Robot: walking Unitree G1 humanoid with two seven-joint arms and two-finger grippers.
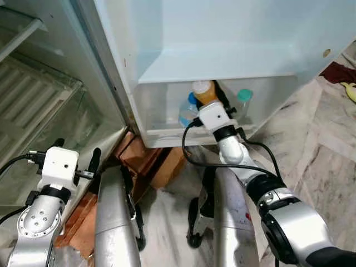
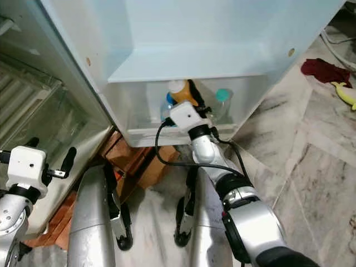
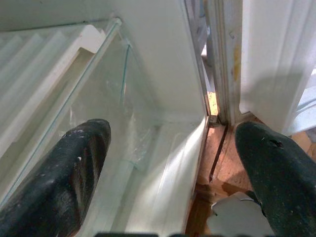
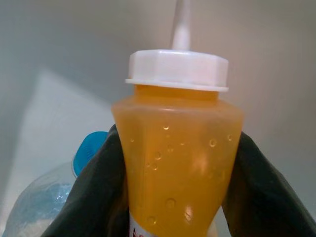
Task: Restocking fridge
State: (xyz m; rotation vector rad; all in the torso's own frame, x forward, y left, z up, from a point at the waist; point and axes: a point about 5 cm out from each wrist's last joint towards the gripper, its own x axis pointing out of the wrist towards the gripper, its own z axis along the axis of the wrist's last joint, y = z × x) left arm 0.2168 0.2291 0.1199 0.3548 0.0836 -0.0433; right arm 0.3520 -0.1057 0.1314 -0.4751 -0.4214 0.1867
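Note:
My right gripper (image 1: 209, 95) is shut on an orange squeeze bottle (image 4: 177, 163) with a white cap, holding it inside the lower door bin (image 1: 156, 114) of the open fridge door. The orange squeeze bottle (image 1: 203, 92) stands upright between the black fingers (image 4: 94, 197). Beside it in the bin sit a clear bottle with a blue cap (image 1: 189, 110) and another with a teal cap (image 1: 243, 99). My left gripper (image 3: 168, 163) is open at the lower left, facing the fridge's bottom compartment, with nothing between its fingers (image 3: 64, 173).
The fridge interior (image 1: 44, 94) with a ribbed shelf and glass panel lies to the left. Brown bricks (image 1: 150, 158) prop the fridge base. Marble floor (image 1: 317, 161) spreads to the right, with a dark red cloth (image 2: 325, 71) and a yellow object (image 2: 346, 93) on it.

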